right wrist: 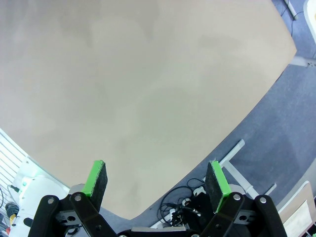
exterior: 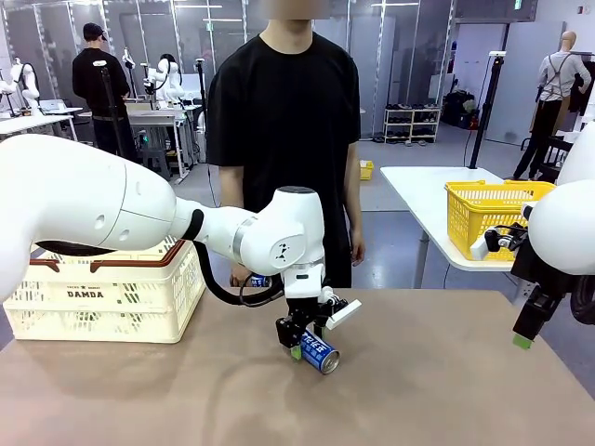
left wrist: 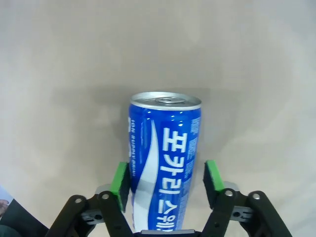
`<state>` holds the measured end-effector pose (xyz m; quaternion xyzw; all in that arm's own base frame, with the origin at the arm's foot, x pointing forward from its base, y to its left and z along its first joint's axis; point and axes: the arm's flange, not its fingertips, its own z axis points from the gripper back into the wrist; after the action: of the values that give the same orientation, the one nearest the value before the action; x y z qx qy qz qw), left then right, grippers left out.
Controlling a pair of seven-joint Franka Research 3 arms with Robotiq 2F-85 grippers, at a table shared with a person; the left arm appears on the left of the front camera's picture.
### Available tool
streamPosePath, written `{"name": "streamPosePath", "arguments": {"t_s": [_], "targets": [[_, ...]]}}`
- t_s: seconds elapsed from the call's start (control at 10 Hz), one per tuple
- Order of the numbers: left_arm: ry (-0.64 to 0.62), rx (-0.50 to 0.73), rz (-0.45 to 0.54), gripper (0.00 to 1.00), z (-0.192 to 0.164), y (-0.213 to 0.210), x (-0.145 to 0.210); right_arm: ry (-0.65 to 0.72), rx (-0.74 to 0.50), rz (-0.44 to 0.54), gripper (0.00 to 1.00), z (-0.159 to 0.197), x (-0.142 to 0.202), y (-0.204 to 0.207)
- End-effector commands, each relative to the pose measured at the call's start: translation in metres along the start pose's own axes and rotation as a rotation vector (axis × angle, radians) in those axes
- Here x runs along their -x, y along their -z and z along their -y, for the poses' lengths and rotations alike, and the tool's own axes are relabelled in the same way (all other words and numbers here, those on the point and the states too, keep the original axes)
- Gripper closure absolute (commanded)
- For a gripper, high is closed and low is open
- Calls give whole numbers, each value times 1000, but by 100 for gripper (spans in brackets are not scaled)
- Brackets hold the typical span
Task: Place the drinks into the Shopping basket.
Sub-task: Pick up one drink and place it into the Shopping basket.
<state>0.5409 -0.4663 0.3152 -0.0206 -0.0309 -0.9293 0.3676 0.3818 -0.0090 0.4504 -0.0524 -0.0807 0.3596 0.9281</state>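
Though the left gripper [left wrist: 167, 178] brackets the blue can [left wrist: 165, 140], whether its pads clamp it cannot be told.

Left tool [exterior: 307, 348] points down; right tool [right wrist: 157, 178] hangs spread wide.

Front view: fixed at the robot's side of the counter [exterior: 418, 400], facing across toward the person [exterior: 284, 121].
Left wrist view: along the left hand [left wrist: 167, 181], down at the counter, close on the blue can [left wrist: 165, 148].
Right wrist view: higher, over the counter's edge and floor [right wrist: 291, 123].
Shared: counter in all; blue can in front and left wrist.
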Motion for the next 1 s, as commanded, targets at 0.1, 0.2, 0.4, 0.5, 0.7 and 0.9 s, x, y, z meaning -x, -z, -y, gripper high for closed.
{"name": "streamPosePath", "arguments": {"t_s": [0.1, 0.2, 0.4, 0.5, 0.7, 0.9], "targets": [[-6, 2, 20, 50, -2, -2, 0, 14, 1, -1, 0, -2, -1, 0], [0, 8, 25, 67, -2, -1, 1, 14, 1, -1, 0, -2, -1, 0], [2, 16, 38, 87, 0, 5, 2, 14, 1, -1, 0, -2, -1, 0], [2, 18, 40, 89, 2, 6, 2, 14, 1, -1, 0, -2, -1, 0], [2, 4, 34, 100, 4, 3, -1, 14, 1, -1, 0, -2, -1, 0], [-28, -22, 34, 100, 8, -14, -7, 14, 1, -1, 0, -2, -1, 0]]}}
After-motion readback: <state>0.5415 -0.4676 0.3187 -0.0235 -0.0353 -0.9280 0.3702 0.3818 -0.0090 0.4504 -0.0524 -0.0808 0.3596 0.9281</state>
